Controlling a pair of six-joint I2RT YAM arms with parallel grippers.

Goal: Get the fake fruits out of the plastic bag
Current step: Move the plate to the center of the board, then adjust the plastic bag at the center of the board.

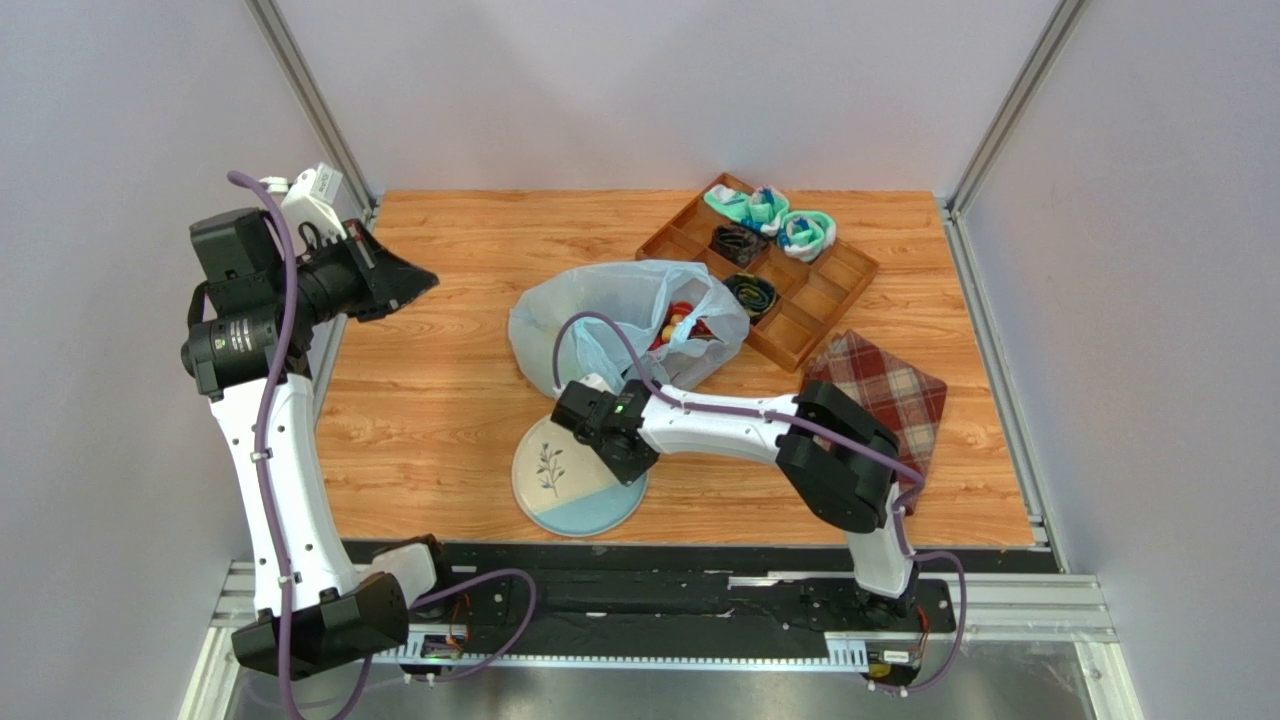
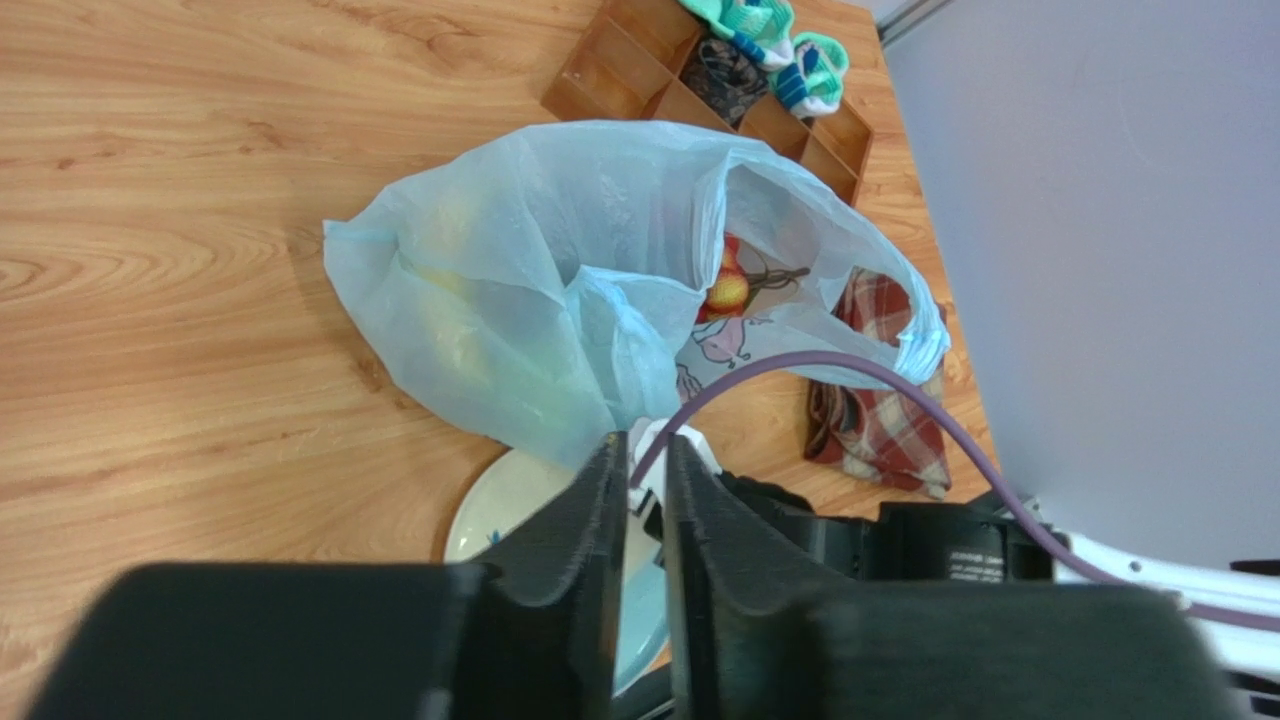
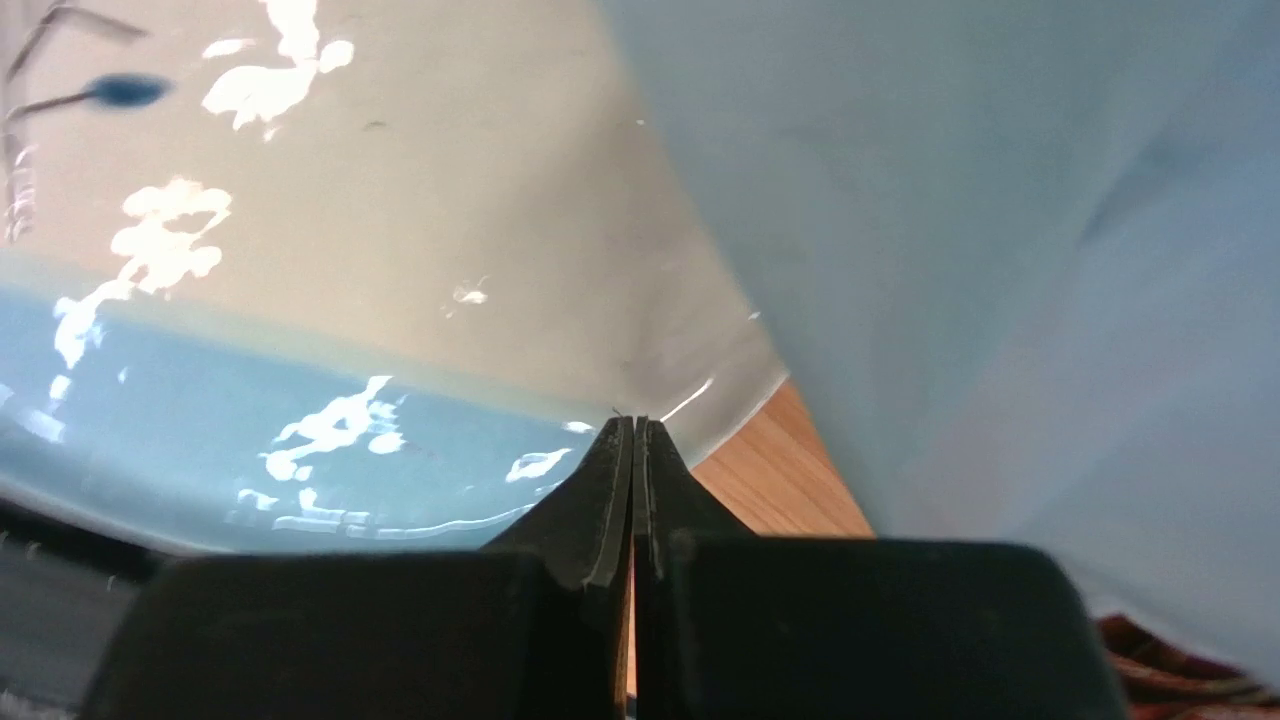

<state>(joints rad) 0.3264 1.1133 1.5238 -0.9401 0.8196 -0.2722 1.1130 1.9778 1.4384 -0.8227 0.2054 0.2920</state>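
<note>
Right jaws, pressed together and empty, sit over the plate [image 3: 376, 225] rim, bag [image 3: 977, 225] just beside them. Left jaws, slightly spread, empty; fruits [image 2: 727, 288] ahead.

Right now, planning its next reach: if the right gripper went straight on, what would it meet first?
Most likely the plate: the right gripper, shut, aims at its rim, right beside the bag; depth is unclear.
</note>
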